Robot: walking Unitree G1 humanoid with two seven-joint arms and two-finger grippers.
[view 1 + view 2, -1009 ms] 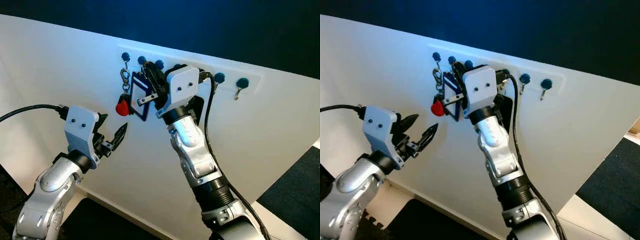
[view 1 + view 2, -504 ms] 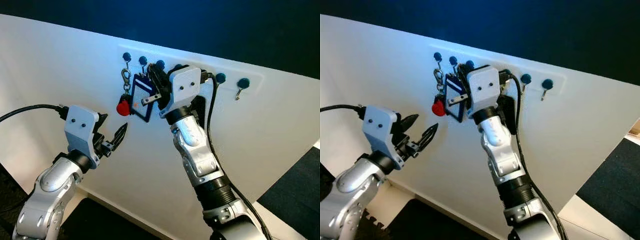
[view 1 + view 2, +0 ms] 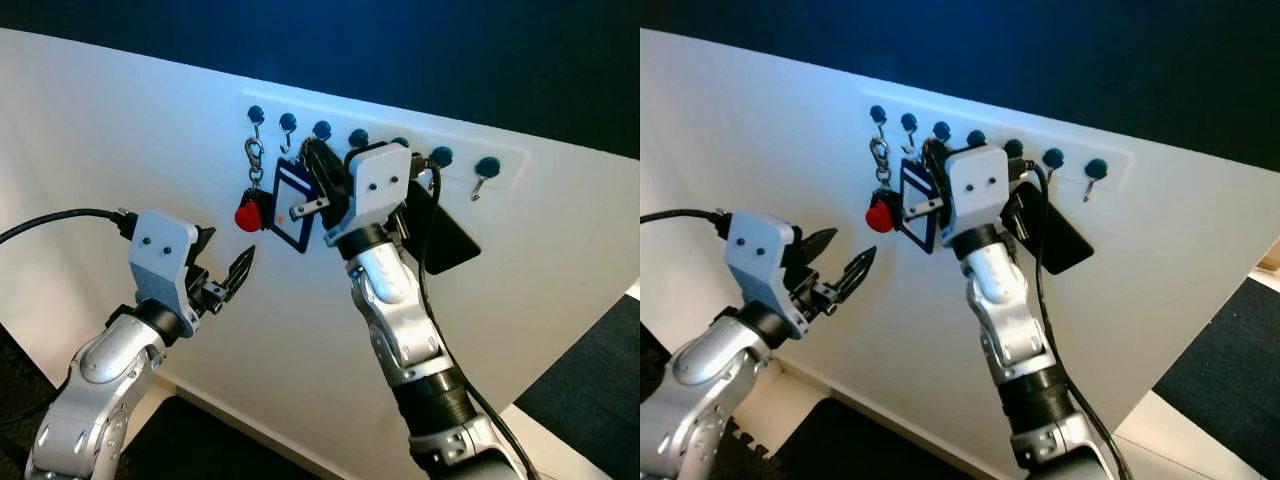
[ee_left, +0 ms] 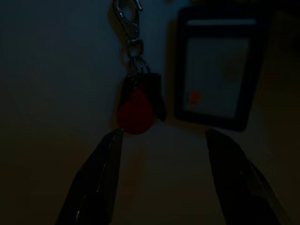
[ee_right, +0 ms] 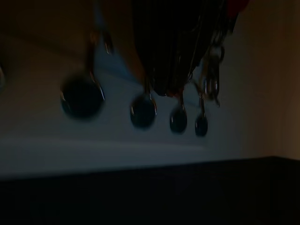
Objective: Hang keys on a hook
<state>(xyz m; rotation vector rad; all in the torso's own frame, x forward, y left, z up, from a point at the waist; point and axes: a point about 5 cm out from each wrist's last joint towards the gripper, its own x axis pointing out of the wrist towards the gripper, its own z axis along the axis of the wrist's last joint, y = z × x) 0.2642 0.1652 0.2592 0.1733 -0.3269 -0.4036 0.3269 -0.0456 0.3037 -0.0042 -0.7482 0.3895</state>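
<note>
A white rail (image 3: 510, 158) on the wall carries a row of blue-knobbed hooks. From the leftmost hook (image 3: 255, 114) hangs a silver carabiner with keys and a round red fob (image 3: 247, 216). My right gripper (image 3: 315, 160) is raised just under the third hook (image 3: 321, 129), shut on a dark blue card holder (image 3: 290, 208) that hangs tilted beside the red fob. My left gripper (image 3: 851, 246) is open, lower left of the keys and apart from them. In the left wrist view the red fob (image 4: 136, 111) and the card holder (image 4: 215, 79) show beyond its open fingers.
Several hooks to the right, such as the last one (image 3: 485, 166), carry nothing. The wall is white (image 3: 120, 130) below and dark blue (image 3: 400, 50) above. A black cable (image 3: 60, 218) trails from my left wrist. Dark floor (image 3: 590, 370) lies at the lower right.
My right gripper has shifted right and slightly down along the rail, taking the card holder with it, and the fourth hook knob is now uncovered. The left arm has not moved.
</note>
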